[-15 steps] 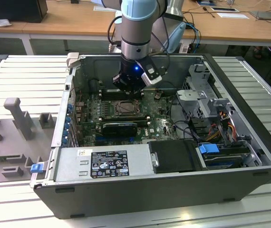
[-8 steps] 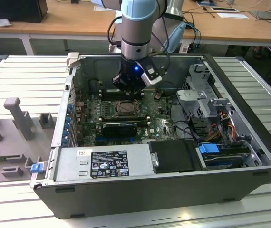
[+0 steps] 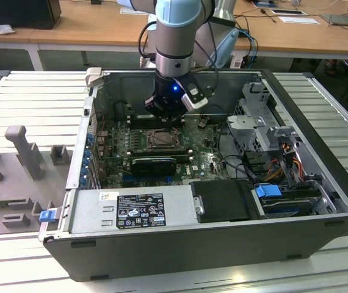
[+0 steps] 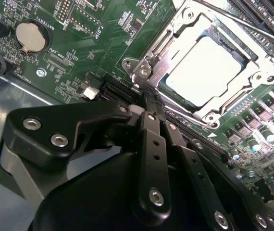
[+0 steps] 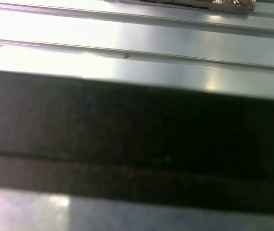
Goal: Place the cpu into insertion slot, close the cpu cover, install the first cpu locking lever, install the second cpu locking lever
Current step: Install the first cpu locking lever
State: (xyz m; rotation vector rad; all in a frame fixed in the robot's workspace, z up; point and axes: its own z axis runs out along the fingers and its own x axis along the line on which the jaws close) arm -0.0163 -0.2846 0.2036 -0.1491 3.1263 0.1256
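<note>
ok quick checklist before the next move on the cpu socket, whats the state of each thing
1. cpu seated in the insertion slot: ok, its pale face lies flat inside the dark rim.
2. cpu cover closed over the chip: ok, the frame appears down around it.
3. Thin locking lever latched: cannot tell, its end runs out of the second wrist view.
4. hand placed by the socket: ok, its tips sit at the cover's corner.
5. hand closed: ok, the fingers lie together.
6. Hand inside the case over the green board: ok.
</note>
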